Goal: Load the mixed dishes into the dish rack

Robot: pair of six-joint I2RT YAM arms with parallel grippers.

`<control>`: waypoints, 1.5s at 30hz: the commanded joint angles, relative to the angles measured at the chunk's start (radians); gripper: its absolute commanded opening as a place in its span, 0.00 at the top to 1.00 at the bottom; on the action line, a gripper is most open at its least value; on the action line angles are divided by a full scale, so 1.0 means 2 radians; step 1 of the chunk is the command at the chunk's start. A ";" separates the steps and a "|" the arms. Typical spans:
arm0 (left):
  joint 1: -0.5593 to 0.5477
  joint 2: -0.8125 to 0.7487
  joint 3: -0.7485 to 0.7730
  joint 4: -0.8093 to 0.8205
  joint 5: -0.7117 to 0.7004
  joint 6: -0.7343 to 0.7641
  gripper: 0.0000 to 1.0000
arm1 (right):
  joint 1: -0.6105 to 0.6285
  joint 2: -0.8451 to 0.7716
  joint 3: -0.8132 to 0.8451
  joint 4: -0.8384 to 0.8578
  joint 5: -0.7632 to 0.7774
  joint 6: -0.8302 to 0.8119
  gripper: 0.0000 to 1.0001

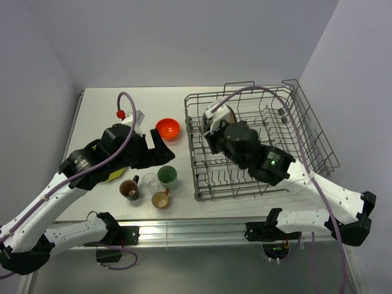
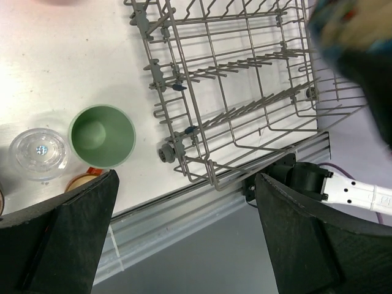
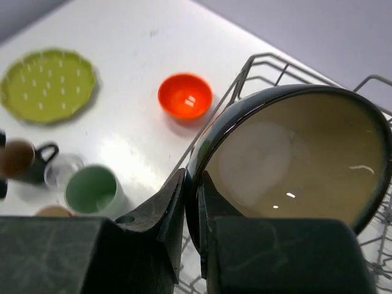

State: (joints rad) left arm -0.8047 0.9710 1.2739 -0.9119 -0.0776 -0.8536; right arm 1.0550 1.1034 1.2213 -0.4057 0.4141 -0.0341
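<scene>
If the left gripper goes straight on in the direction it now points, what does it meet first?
Probably the near corner of the dish rack, which sits between the open fingers of the left gripper in its wrist view. The pale green cup lies off to the side. Depth is unclear.

Two bowls: one orange-red bowl (image 1: pixel 168 128) and one blue-and-cream bowl (image 3: pixel 294 165). One yellow-green plate (image 3: pixel 49 84). Four drinking vessels on the tabletop (image 1: pixel 98 110): one pale green cup (image 1: pixel 167 176), one small orange cup (image 1: pixel 160 199), one dark brown mug (image 1: pixel 129 188), one clear glass (image 1: pixel 150 182). That makes seven dishes in all. One grey wire dish rack (image 1: pixel 294 131). Two robot arms: the left arm (image 1: pixel 79 165) and the right arm (image 1: pixel 269 162)
</scene>
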 commanded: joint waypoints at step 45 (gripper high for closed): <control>0.000 0.036 -0.036 0.102 -0.006 -0.008 0.03 | -0.453 0.351 -0.160 1.042 -0.743 0.771 1.00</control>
State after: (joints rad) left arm -0.8043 1.0344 1.1667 -0.7597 -0.0910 -0.8604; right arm 0.1596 1.7966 0.8906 1.2175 -1.0843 1.4101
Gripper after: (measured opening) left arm 0.967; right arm 0.165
